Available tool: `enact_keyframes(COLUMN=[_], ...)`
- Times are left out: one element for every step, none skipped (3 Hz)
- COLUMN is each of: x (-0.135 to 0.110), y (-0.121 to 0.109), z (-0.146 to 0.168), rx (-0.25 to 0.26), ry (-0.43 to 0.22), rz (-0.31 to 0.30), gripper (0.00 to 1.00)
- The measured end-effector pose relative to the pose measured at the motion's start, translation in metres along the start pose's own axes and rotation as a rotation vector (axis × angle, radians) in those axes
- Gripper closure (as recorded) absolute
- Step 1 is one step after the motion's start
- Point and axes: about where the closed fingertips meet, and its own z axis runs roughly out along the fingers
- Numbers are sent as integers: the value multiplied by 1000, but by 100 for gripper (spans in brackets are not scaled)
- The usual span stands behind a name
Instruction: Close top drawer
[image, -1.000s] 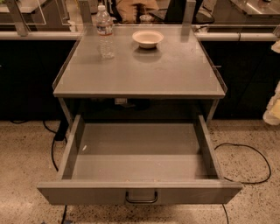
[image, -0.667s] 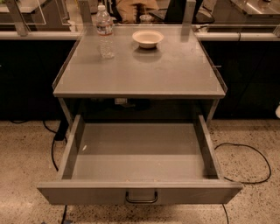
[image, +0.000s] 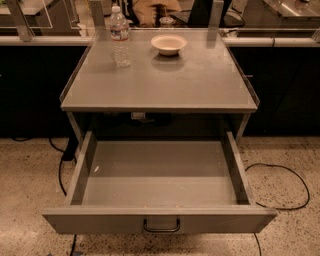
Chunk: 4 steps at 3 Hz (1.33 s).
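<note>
Grey metal top drawer (image: 160, 172), pulled right out beneath the table (image: 160, 85), bare inside, loop handle (image: 161, 226) dead centre on the front panel. No sign of the tool anywhere in shot: out of view, so cannot tell how wide or whether gripping anything, and nothing to place against it. Risks from here, by judgement: pushing off-centre and racking the drawer on its slides; shoving too hard and jolting the water bottle (image: 120, 37) and bowl (image: 169, 44) up top.

Open floor (image: 225, 246) before the top drawer (image: 160, 221) and its handle (image: 161, 226), cable (image: 295, 173) off right; pincer out of view.
</note>
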Motion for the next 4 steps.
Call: enact_keyframes(x=[62, 62, 70, 90], y=[-12, -12, -12, -16], z=[9, 9, 4, 3], rx=[47, 47, 68, 96], ry=[23, 23, 22, 29], rz=[13, 13, -33, -98], gripper=[0, 0, 0, 0])
